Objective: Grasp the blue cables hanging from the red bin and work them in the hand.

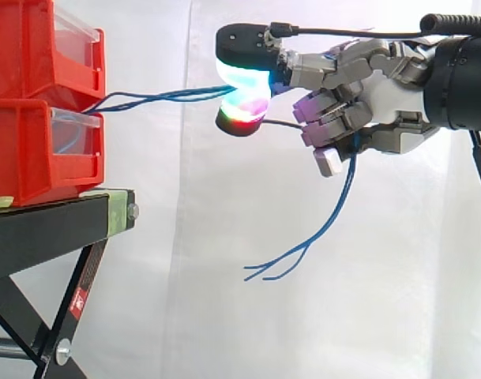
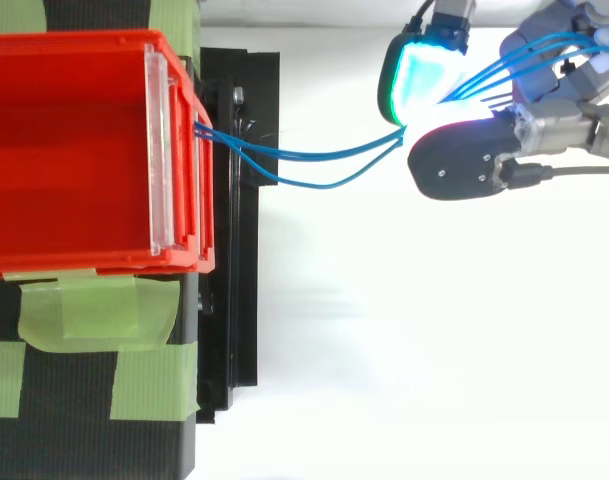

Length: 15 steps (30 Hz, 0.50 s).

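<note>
Cables [image 1: 157,97], thin and blue, come out at the front edge of the lower red bin [image 1: 27,158], just under the upper red bin [image 1: 35,47]. We see them run through the air to the hand [image 1: 374,87]. Two glowing pads [image 1: 244,79] are pressed together on the cables, one above and one below, so the hand is pinching them. The top pad glows white and cyan. The bottom one glows green, pink and red. The other fingers are curled in by the palm. Past the pads the cables go on through the hand and come out under it. There they hang down with their loose ends spread apart in the air. From above we see them bend a little between the bin's front edge and the pads. The bins sit on a black stand [image 1: 50,225] with green tape [image 2: 94,310] on it.
</note>
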### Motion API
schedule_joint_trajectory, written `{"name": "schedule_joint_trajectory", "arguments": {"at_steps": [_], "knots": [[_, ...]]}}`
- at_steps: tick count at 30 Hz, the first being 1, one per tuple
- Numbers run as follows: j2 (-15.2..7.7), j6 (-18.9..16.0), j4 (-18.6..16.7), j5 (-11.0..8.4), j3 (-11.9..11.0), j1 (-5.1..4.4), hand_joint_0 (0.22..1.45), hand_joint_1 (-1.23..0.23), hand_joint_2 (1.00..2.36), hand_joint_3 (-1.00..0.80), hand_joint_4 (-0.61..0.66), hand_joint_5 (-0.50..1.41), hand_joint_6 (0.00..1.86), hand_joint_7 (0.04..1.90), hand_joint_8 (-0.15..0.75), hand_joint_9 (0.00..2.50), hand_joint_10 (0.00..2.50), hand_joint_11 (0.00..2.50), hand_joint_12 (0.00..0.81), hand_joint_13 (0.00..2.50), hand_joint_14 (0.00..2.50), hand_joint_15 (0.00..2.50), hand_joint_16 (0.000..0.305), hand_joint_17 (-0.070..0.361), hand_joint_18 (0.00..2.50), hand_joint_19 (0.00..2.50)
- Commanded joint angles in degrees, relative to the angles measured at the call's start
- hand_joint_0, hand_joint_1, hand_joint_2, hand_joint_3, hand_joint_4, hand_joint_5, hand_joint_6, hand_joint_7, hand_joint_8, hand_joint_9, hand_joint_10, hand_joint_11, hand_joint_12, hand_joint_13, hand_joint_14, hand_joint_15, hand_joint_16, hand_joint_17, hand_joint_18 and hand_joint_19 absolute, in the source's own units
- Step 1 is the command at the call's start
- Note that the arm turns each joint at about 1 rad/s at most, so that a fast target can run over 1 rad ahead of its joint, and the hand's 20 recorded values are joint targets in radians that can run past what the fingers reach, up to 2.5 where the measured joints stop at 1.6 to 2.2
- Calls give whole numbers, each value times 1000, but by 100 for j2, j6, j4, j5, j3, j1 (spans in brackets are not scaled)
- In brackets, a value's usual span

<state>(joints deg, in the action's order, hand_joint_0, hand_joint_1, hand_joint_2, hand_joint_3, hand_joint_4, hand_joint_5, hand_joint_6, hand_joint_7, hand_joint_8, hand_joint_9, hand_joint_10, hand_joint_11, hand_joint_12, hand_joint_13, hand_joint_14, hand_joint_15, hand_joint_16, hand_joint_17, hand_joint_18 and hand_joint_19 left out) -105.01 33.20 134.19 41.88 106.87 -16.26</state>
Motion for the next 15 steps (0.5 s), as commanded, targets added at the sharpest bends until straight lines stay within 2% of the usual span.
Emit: {"name": "schedule_joint_trajectory", "arguments": {"at_steps": [1,5,11,15], "knots": [[-2,-6,2,-31,-8,-17,939,-699,1018,-600,145,-31,938,1122,580,1706,2500,2500,706,2097,2500,2148,210,158,2500,766],[-2,-6,-24,-66,1,-44,957,-692,1015,-664,138,-56,952,1094,580,1706,2500,2500,706,2097,2500,2148,210,158,2500,766],[-2,-6,-200,-303,-8,-158,998,-671,1010,-790,139,-96,984,1059,580,1706,2500,2500,706,2097,2500,2148,210,158,2500,766],[-2,-59,-350,-453,1,-220,1008,-682,1013,-717,135,-102,995,1046,580,1706,2500,2500,706,2097,2500,2148,210,158,2500,766]]}}
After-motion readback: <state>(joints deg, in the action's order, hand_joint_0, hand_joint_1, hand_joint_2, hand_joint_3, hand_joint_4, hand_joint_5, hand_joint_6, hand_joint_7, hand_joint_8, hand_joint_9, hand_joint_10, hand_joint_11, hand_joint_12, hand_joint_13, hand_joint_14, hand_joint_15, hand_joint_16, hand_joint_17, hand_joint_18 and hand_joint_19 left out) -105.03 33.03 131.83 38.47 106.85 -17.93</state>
